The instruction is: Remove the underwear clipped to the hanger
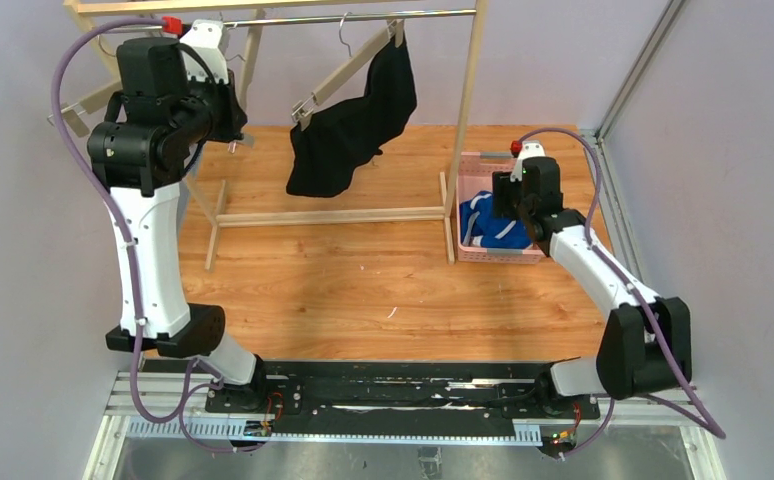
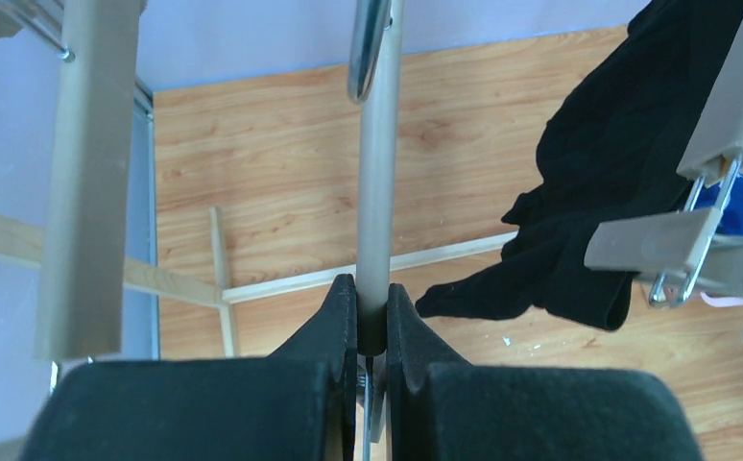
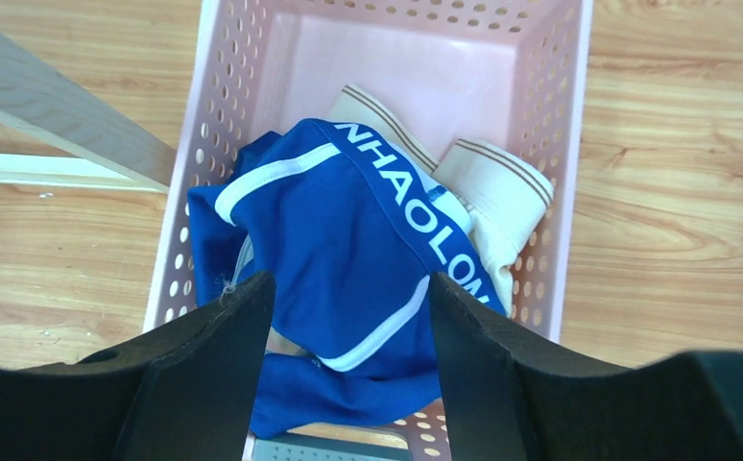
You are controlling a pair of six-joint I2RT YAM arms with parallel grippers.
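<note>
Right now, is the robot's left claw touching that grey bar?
Touching. The left wrist view shows the left gripper shut on the grey bar, with one black finger pressed against each side of it.

I am reaching my left arm (image 1: 148, 230) high toward the left end of the wooden rack (image 1: 475, 90), my left claw (image 1: 231, 118) sitting up by the rail, where a bare hanger (image 1: 75, 108) is poking out behind the arm. Black underwear (image 1: 348, 135) is drooping from both ends of a tilted hanger (image 1: 348, 72). I am holding my right claw (image 1: 513, 210) over the pink basket (image 1: 478, 160), where blue underwear (image 1: 485, 225) is lying.
</note>
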